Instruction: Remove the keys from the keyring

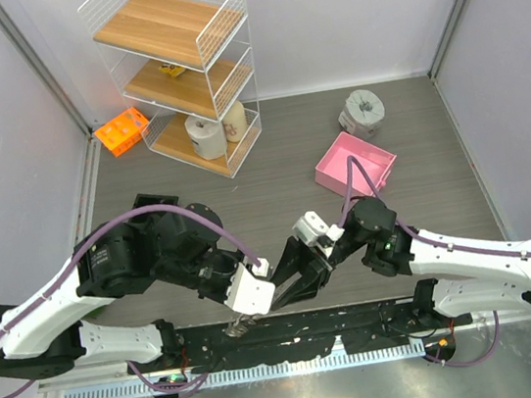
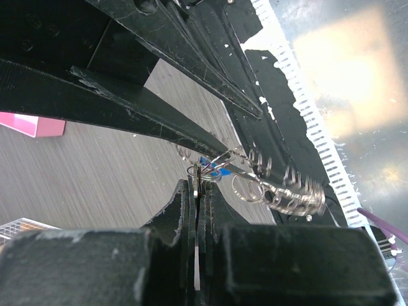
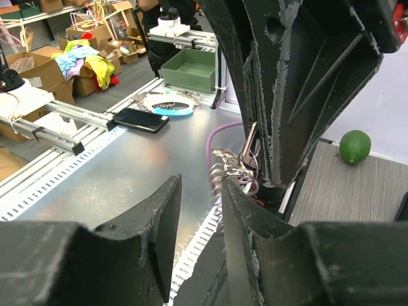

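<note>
Both grippers meet above the table's near edge. My left gripper (image 2: 199, 185) is shut on a silvery key (image 3: 248, 148), whose thin blade shows edge-on between its fingers. From that key hang small split rings, a blue-headed key (image 2: 214, 167) and the knobbly silvery keyring (image 2: 290, 194), trailing to the right. My right gripper (image 3: 199, 185) is open with nothing between its fingers. Its right fingertip (image 3: 233, 191) touches the small rings just below the left gripper. In the top view the keys (image 1: 236, 328) dangle under the left gripper (image 1: 244, 313), with the right gripper (image 1: 279, 296) close beside.
A pink box (image 1: 355, 165) and a grey tape roll (image 1: 363, 111) sit at the back right. A white wire shelf (image 1: 177, 63) and an orange rack (image 1: 121, 130) stand at the back left. A green lime (image 3: 354, 146) lies on the table.
</note>
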`<state>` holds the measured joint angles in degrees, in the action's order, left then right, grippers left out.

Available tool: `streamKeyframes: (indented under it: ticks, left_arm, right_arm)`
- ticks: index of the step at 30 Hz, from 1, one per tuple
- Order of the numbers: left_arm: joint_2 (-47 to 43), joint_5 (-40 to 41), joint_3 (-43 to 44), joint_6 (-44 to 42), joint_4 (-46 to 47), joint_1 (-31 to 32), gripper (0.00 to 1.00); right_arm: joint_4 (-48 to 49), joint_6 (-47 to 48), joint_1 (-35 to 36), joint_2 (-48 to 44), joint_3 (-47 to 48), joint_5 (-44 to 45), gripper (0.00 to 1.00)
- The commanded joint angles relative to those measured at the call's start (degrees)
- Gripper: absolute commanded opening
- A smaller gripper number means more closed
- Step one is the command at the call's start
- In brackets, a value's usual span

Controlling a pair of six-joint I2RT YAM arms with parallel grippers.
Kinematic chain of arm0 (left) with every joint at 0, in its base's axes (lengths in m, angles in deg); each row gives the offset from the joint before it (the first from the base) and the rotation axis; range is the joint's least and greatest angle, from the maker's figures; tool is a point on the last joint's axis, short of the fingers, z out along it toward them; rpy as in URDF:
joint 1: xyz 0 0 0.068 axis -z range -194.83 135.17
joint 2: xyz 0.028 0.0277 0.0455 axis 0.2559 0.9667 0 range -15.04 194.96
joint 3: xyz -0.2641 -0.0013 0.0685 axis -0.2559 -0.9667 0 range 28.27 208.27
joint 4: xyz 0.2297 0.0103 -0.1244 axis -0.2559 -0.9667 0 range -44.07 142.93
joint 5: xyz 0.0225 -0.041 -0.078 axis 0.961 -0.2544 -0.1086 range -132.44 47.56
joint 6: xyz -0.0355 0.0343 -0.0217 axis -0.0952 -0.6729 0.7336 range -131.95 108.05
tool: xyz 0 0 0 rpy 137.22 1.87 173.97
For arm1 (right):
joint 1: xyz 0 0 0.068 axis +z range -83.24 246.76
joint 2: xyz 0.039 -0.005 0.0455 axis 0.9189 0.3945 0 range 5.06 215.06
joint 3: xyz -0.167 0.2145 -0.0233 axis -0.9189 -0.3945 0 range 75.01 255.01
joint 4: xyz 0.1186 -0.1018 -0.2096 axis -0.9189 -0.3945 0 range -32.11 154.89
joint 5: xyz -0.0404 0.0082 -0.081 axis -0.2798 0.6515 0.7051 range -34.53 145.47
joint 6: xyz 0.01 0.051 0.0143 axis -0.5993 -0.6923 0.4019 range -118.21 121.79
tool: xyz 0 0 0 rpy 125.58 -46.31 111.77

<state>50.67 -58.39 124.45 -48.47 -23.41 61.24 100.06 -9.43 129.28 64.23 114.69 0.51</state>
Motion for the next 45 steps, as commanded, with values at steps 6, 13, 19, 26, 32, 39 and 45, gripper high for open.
streamKeyframes:
  ticks: [6, 13, 19, 26, 32, 39, 45]
  left_arm:
    - [-2.08, 0.48, 0.32, -0.05, 3.30, 0.30, 0.00]
    - [-2.52, 0.56, -0.29, -0.49, 3.47, 0.74, 0.00]
    - [-2.43, 0.56, 0.15, -0.84, 3.21, 1.27, 0.00]
    - [-2.61, 0.12, 0.59, -1.19, 2.86, 2.15, 0.00]
    - [-2.61, -0.32, 1.46, -1.81, 2.42, 2.76, 0.00]
    - [-2.43, -0.40, 2.52, -2.86, 2.16, 3.20, 0.00]
    - [-1.91, -0.93, 3.22, -3.83, 2.24, 3.56, 0.00]
  right_arm:
    - [-4.48, 4.97, 0.94, -3.45, 2.24, 3.45, 0.38]
    - [-17.50, 12.80, 0.06, -7.85, 5.23, 6.71, 0.38]
    - [-19.35, 14.73, -1.17, -7.77, 6.55, 6.71, 0.39]
    - [-21.03, 17.02, -3.89, -4.51, 9.88, 4.34, 0.48]
    - [-19.98, 17.11, -4.69, -0.04, 11.99, -0.49, 0.68]
    - [-15.67, 14.39, -4.60, 2.87, 12.00, -5.42, 0.68]
    - [-13.21, 12.98, -4.60, 4.10, 12.00, -6.74, 0.66]
